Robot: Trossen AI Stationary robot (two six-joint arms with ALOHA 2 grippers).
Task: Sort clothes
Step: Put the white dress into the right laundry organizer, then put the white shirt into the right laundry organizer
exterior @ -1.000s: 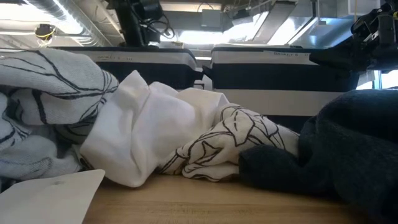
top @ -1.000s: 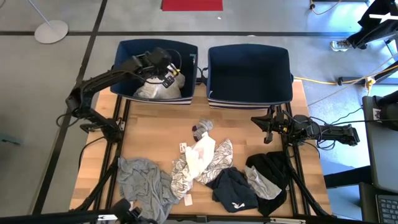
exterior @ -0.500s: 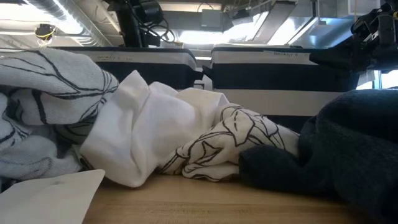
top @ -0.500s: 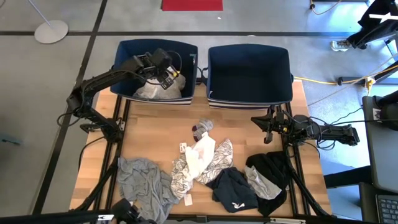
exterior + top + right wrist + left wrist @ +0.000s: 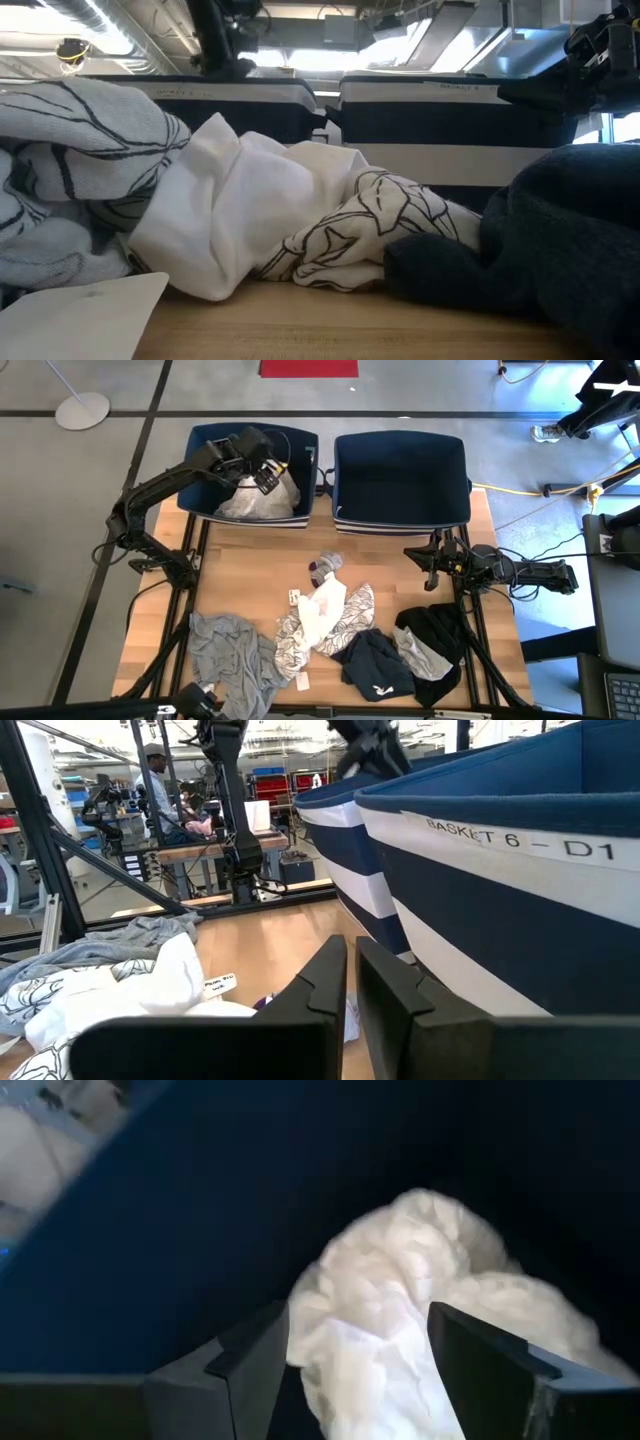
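Left gripper (image 5: 262, 468) reaches over the left navy bin (image 5: 200, 440), fingers spread, nothing gripped, white garment (image 5: 260, 500) lying in the bin just below. Left arm stretched far from the table's left edge. Right gripper (image 5: 432, 566) fingers nearly together, empty, parked well above the table at right, near the right navy bin (image 5: 400, 515). Remaining clothes (image 5: 330, 625) strewn across the near table.
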